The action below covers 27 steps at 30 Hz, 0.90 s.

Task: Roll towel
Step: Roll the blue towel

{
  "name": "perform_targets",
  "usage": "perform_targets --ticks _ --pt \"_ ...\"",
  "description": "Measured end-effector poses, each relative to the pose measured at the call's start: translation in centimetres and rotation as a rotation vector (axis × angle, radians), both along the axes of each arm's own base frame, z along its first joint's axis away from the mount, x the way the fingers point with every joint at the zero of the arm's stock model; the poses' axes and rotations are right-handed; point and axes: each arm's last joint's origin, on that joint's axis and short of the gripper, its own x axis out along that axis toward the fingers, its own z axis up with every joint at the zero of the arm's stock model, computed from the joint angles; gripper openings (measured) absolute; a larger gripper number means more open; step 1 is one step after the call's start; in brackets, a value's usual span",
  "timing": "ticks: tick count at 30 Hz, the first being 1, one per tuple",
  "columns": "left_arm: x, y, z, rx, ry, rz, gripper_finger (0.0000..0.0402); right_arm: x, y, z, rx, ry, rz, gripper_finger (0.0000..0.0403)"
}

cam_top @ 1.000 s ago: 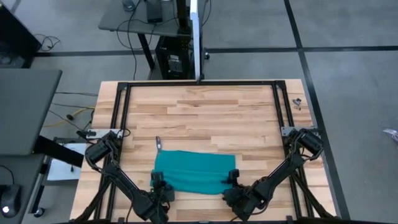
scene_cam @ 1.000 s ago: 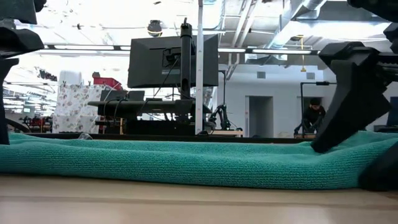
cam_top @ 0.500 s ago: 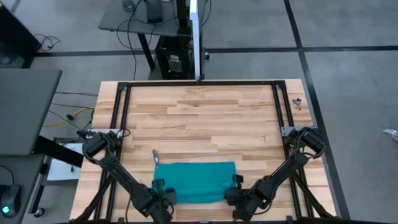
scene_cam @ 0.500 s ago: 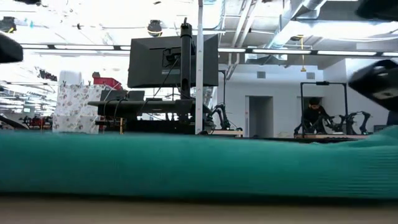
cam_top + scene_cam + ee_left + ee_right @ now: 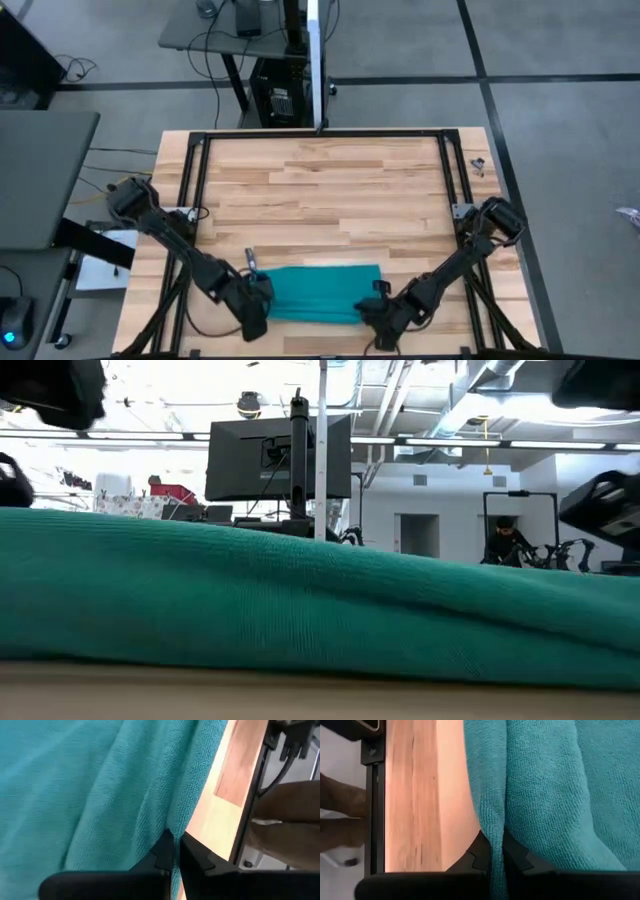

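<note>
The teal towel lies spread near the table's near edge, its far part flat on the wood. In the low view the towel fills the lower picture and stands higher at the left. My left gripper is shut on the towel at its near left corner. My right gripper is shut on it at its near right corner. Each wrist view shows its own gripper, left and right, closed over a ridge of cloth. My left gripper pinches the towel's left edge between its two fingers, near the near corner. The fingers slant down from the near left. The cloth runs away from them in a raised ridge; how many layers cannot be told. My right gripper pinches the towel's right edge between its two fingers, by the near corner, slanting down from the near right. A hem-like ridge of cloth leads up from the fingertips, with bare wood beside it.
A black frame rail runs around the tabletop. A small grey tag sticks out at the towel's far left corner. A small dark object sits at the far right. Bare wood covers the far half. A person stands in the room behind.
The towel has slid toward the table's near edge, its far edge and grey tag coming nearer. Its near edge has risen off the wood, higher at the left. My left arm has swung outward toward the table's left and its gripper has lifted and turned; my right gripper has moved toward the near edge.
</note>
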Motion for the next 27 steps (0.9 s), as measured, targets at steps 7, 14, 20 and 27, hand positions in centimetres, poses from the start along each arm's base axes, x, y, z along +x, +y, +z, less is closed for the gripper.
perform_targets --ticks 7,14,20,27 --pt "0.3 2.3 1.1 -0.045 -0.014 -0.052 0.0 -0.7 -2.6 1.7 0.164 -0.032 -0.053 0.0004" --pt "0.4 4.1 -0.6 -0.041 0.001 -0.084 0.0 -1.0 -5.8 2.0 0.32 -0.034 -0.134 0.0004" --pt "0.5 5.3 -1.4 -0.009 0.007 -0.086 0.0 -0.8 -8.3 1.0 0.391 -0.005 -0.196 0.0004" --pt "0.9 6.3 -1.6 0.011 0.003 -0.092 0.0 -0.4 -10.3 0.4 0.4 0.04 -0.213 0.0004"
